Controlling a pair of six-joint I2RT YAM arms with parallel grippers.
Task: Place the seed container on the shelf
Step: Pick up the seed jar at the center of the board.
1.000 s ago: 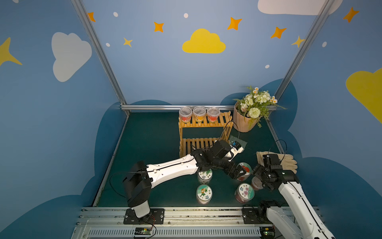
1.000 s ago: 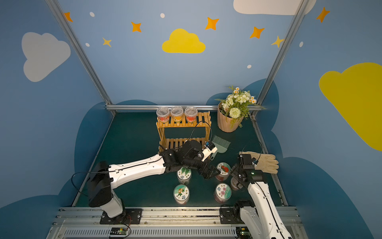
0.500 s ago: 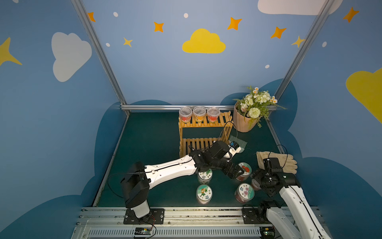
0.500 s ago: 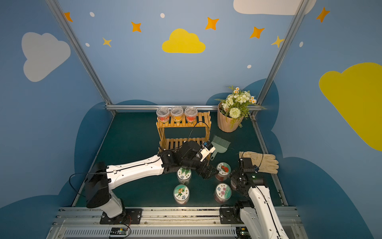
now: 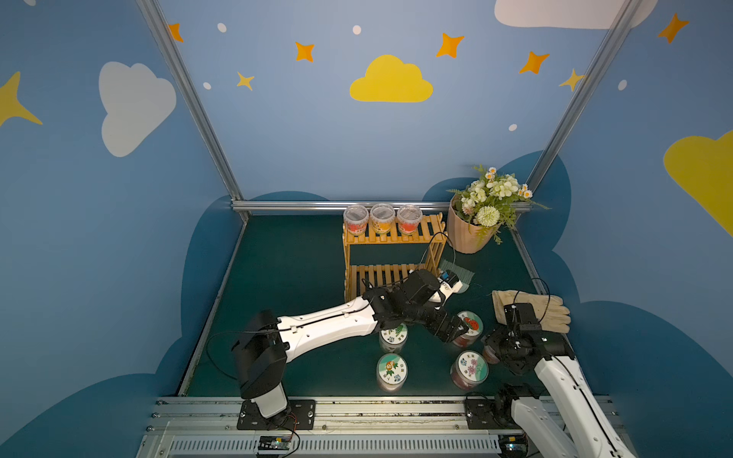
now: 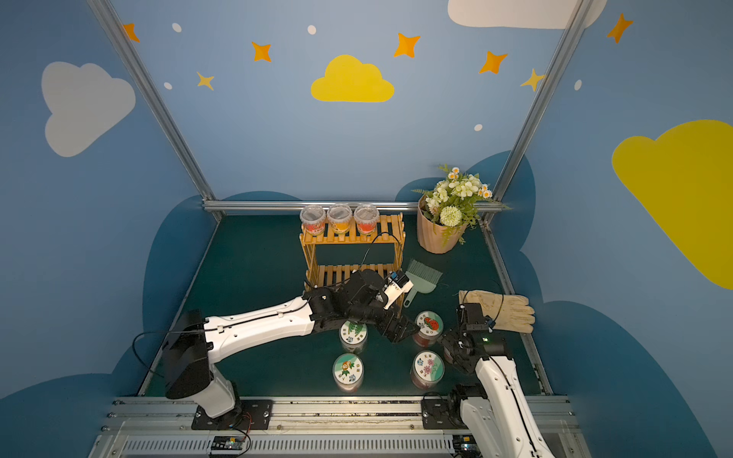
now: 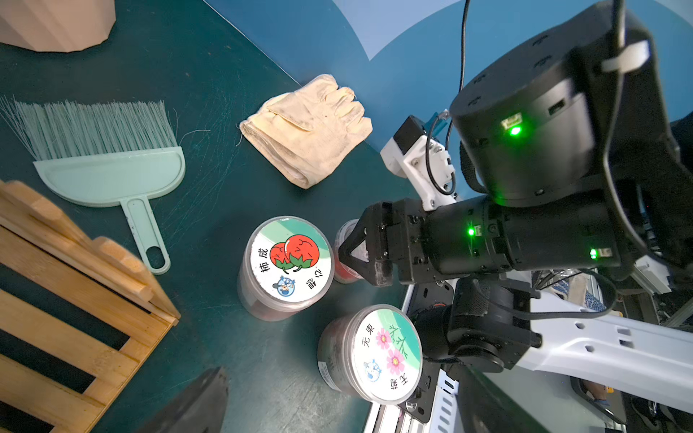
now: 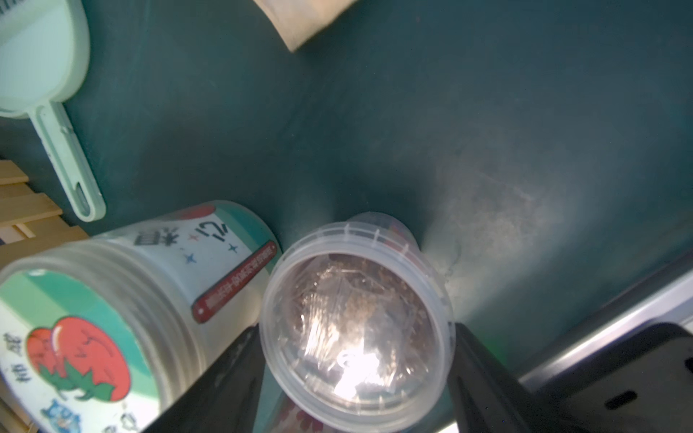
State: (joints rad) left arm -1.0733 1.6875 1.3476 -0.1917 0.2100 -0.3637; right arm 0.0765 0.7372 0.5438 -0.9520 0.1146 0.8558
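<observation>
- Between the two dark fingers (image 8: pixel 232 375) of the right pincer (image 8: pixel 356 331) stands the seed container (image 8: pixel 352 300), a small tub with a clear lid. One finger lies against each side of the lid's rim, so the pincer is clenched on it.
- Under the tub is the green worktop (image 5: pixel 285 277); the tub's base rests on it near the front right.
- Just beside the tub stands a larger jar with a tomato picture on its lid (image 8: pixel 75 337). A top view shows a second jar with pink flowers on its lid (image 5: pixel 470 366) nearer the front edge.
- Against the other side of the tomato jar hovers the left pincer (image 5: pixel 452 331). I cannot tell whether it is spread or clenched; nothing shows between its fingers.
- Further left stand two more jars (image 5: pixel 394 337), (image 5: pixel 392 368).
- Behind the right pincer lies a pale glove (image 5: pixel 547 313), and a mint-green brush (image 6: pixel 422 275) lies beside the shelf's foot.
- At the back stands the shelf (image 5: pixel 428 232), well apart from the seed container. Three small tubs (image 5: pixel 382 217) sit in a row on its top tier, leaving the right end bare.
- Right of the shelf stands a flowerpot (image 5: pixel 470 234).
</observation>
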